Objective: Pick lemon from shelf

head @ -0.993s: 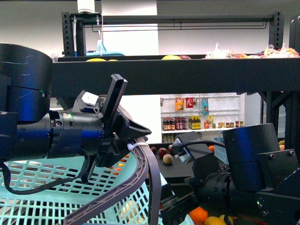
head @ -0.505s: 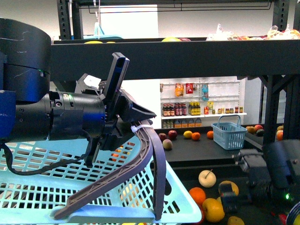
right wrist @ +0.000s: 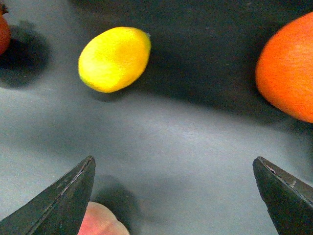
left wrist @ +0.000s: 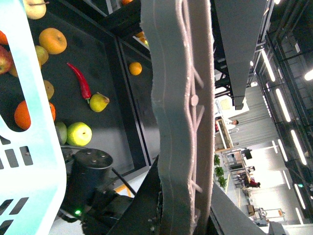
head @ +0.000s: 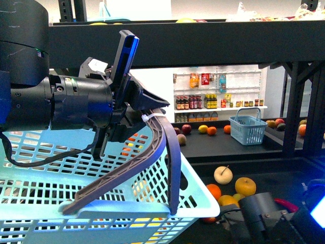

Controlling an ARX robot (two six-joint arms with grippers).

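The lemon (right wrist: 114, 58) lies on the dark shelf level in the right wrist view, small, bright yellow and oval. My right gripper (right wrist: 173, 159) is open and empty above that level. The lemon lies beyond its fingertips, off toward one side and apart from them. In the front view the right arm (head: 261, 216) shows, low over the shelf's fruit level (head: 274, 175). My left gripper (head: 144, 117) is shut on the grey basket handle (head: 162, 152) of the light-blue basket (head: 101, 203). The handle (left wrist: 181, 122) fills the left wrist view.
An orange (right wrist: 288, 68) and a pinkish fruit (right wrist: 100, 220) lie near the right gripper. The shelf's upper level (head: 203, 43) hangs overhead. A pale apple (head: 223, 174) and a golden one (head: 245, 186) lie on the fruit level. A red chilli (left wrist: 80, 81) and pear (left wrist: 99, 102) show below.
The view has sunk, so the upper shelf level sits higher in the picture. My right arm has dropped to the bottom right over the fruit level. The left gripper still holds the handle.
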